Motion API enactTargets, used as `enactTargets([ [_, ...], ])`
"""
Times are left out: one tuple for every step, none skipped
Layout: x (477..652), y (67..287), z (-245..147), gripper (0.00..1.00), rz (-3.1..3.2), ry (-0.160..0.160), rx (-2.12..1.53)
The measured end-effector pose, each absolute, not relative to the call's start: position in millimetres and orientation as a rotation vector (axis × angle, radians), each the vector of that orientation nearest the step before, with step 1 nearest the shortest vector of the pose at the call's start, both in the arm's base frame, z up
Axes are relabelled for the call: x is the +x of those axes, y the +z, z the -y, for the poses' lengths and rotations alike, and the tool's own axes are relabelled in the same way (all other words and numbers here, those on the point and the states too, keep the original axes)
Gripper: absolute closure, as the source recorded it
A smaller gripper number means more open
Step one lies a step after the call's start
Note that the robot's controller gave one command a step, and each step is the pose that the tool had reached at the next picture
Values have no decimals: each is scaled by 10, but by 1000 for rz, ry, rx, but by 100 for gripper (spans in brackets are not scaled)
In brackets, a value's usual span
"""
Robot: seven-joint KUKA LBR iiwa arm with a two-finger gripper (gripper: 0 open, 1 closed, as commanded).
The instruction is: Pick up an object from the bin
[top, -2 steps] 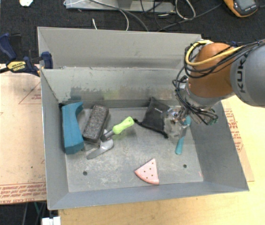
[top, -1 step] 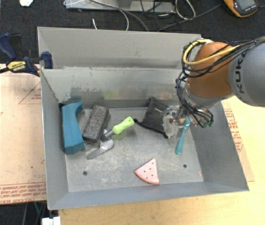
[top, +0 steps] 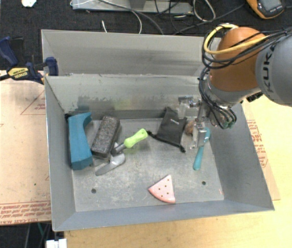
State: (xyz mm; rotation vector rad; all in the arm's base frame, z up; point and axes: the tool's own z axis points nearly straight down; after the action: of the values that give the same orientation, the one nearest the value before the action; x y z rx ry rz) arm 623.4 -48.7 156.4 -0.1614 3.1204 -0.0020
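End effector (top: 200,130) is seen at the right of the grey metal bin (top: 58,149), opening cannot be told; slim teal plastic stick (top: 197,159) just beside it is judged light, stiff, slippery, best taken mid-shaft

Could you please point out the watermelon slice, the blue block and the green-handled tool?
watermelon slice (top: 162,189), camera view, middle of its pink face.
blue block (top: 79,141), camera view, middle of its top face.
green-handled tool (top: 135,138), camera view, on the green handle.

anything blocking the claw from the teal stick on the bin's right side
Nothing visible. The claw sits at the upper end of the teal stick; the black object lies just left of it.
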Motion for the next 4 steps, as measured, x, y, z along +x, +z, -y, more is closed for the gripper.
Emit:
enactTargets([
  [6234,1564,487,0,-3120,-2,-162],
  [6323,1229,377,0,-3098,-7,-325],
  [6248,840,22,0,-3108,-2,-316],
  [6461,716,276,100,-3117,-1,54],
])
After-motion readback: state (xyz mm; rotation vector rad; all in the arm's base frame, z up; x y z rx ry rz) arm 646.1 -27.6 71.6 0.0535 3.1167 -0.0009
